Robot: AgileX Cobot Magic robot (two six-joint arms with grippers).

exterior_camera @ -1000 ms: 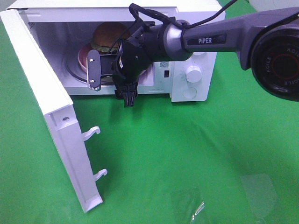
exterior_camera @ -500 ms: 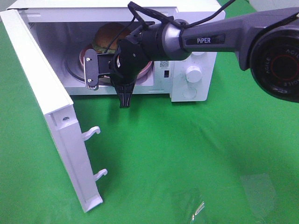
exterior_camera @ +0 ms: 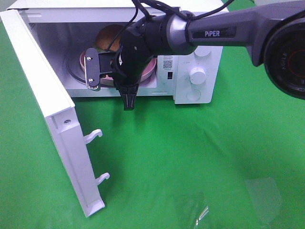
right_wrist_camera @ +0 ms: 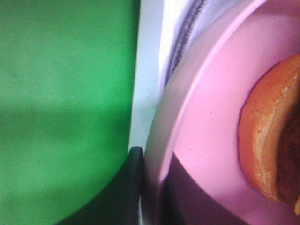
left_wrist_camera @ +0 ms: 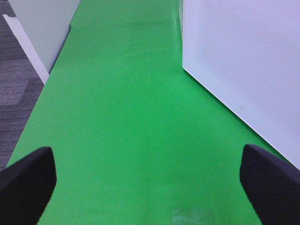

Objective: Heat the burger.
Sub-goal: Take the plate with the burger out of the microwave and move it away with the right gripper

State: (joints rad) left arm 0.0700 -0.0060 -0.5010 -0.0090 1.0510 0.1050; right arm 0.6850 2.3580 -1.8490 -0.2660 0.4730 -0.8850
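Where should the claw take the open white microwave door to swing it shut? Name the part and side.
Take the white microwave door at its free vertical edge, beside the two latch hooks, coming from the outer face. It stands wide open, hinged at the oven's far left, so that edge probably gives the most leverage.

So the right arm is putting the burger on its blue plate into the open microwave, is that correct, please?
Not quite: the plate is pink, not blue, as the right wrist view shows. The rest holds: the right arm's tool carries the burger on that plate into the open microwave.
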